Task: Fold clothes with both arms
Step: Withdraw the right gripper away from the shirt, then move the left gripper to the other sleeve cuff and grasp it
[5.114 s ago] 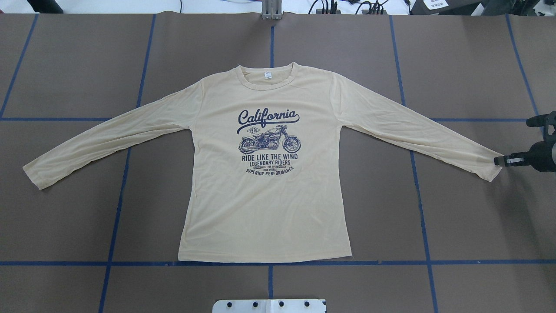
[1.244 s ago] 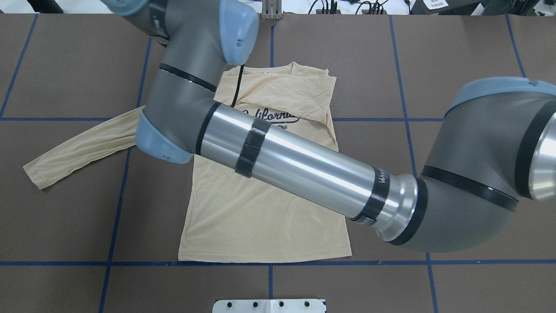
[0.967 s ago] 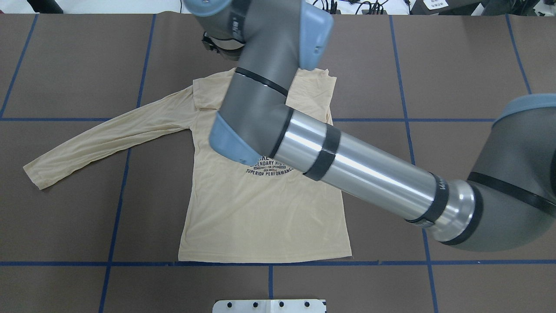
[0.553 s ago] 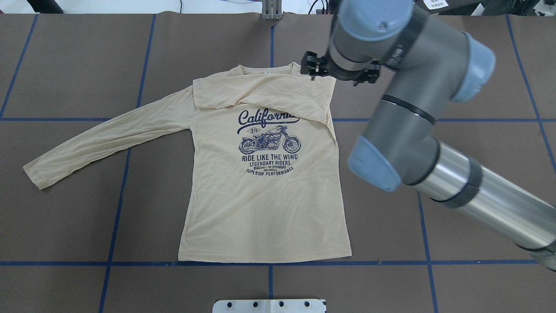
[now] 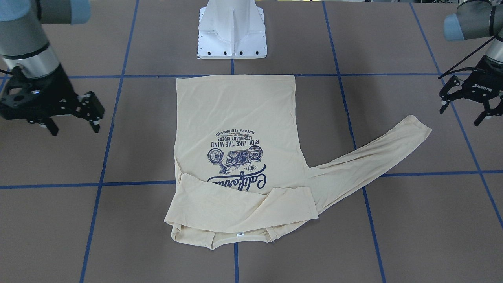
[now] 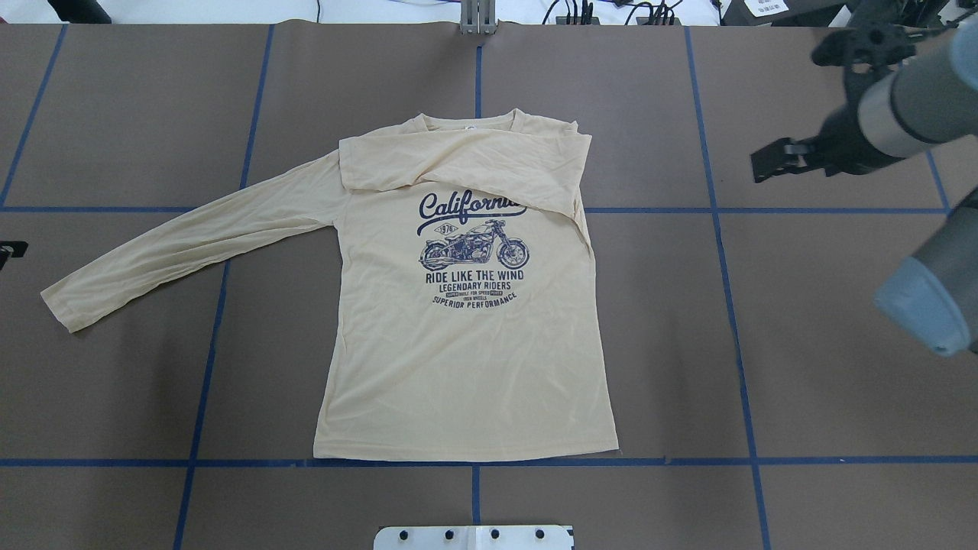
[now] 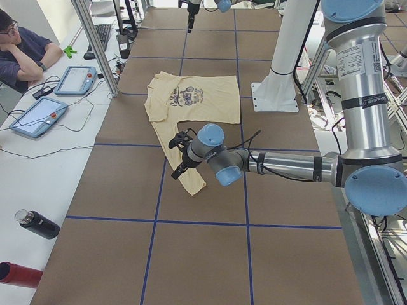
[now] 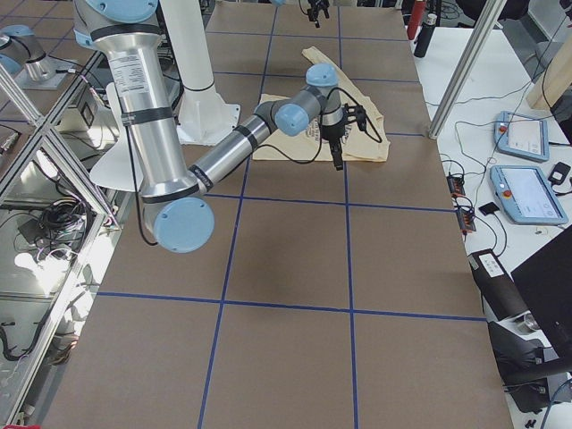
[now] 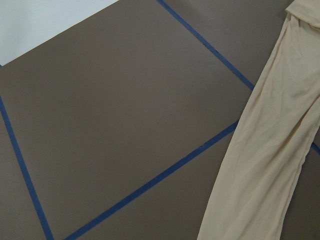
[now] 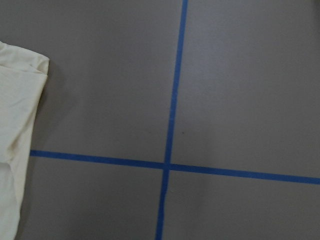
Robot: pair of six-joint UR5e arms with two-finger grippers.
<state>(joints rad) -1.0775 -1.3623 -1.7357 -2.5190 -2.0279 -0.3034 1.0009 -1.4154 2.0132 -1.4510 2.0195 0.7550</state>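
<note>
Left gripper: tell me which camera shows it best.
The exterior front-facing view: the left gripper shows whole, with its fingers spread. Overhead catches only a sliver at the frame edge. The side views show it smaller and less clearly. The wrist cameras show none of it.

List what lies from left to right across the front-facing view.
Right tool, open → shirt's printed body → outstretched sleeve → left tool, open.

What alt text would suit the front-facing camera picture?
A cream long-sleeved shirt with a navy California motorcycle print lies flat on a brown table, one sleeve folded across its chest, the other stretched out. The left gripper and right gripper hover open on either side, touching nothing.
</note>
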